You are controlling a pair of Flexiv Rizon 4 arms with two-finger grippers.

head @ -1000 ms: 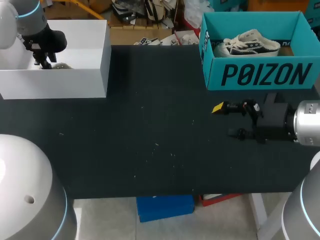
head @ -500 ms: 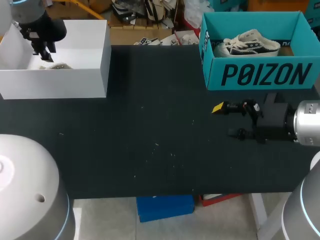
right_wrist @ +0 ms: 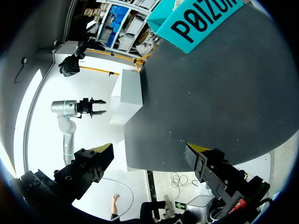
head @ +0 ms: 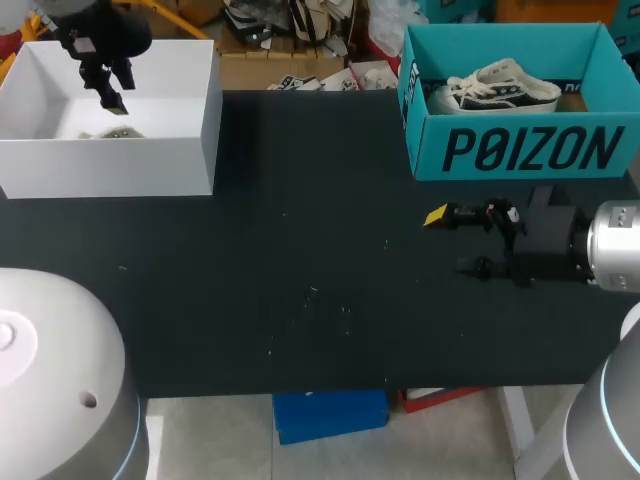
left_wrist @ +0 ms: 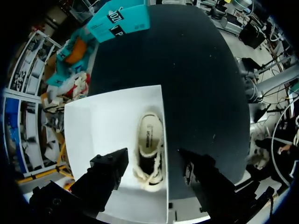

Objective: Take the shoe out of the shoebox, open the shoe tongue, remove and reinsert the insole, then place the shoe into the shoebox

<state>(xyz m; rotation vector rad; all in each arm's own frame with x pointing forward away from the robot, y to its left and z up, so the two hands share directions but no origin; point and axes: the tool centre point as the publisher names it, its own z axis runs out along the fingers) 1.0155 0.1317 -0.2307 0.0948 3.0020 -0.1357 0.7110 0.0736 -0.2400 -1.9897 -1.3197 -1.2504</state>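
Black table (head: pixel 300 250), left claw (left_wrist: pixel 152 157) spread above shoe (left_wrist: pixel 150 144) in white box (left_wrist: pixel 105 121), right claw (right_wrist: pixel 149 150) spread too

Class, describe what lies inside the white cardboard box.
One cream lace-up shoe lies in the open white cardboard box, opening upward, beside one wall. Its sole is hidden underneath.

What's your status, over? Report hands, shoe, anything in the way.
Left hand open, empty, above white box. Right hand open, empty, over table near teal box. Shoe lies in white box, under left hand. Nothing between them.
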